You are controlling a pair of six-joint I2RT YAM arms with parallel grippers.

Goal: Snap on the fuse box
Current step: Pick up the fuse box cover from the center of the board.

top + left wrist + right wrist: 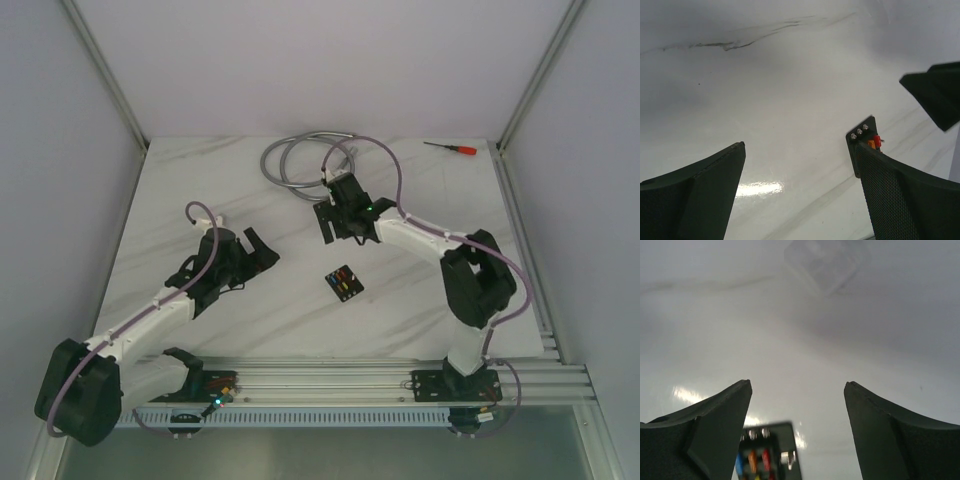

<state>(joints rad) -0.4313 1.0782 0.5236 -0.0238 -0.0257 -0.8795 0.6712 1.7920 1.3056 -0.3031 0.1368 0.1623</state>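
Observation:
The fuse box [343, 283] is a small black block with coloured fuses in its face, lying flat on the white marble table [200, 180] between the two arms. My left gripper [262, 248] hangs open to its left. In the left wrist view the fuse box [865, 141] peeks out beside the right finger of the left gripper [800, 145]. My right gripper [325, 225] hovers behind the box, open and holding nothing. In the right wrist view the fuse box [767, 452] is blurred at the bottom of the right gripper [798, 384], near its left finger. A clear plastic cover [825, 262] lies farther off.
A coiled grey cable [300, 160] lies at the back of the table and a red-handled screwdriver [452, 148] at the back right. An aluminium rail [350, 380] runs along the near edge. Frame posts and walls close in both sides.

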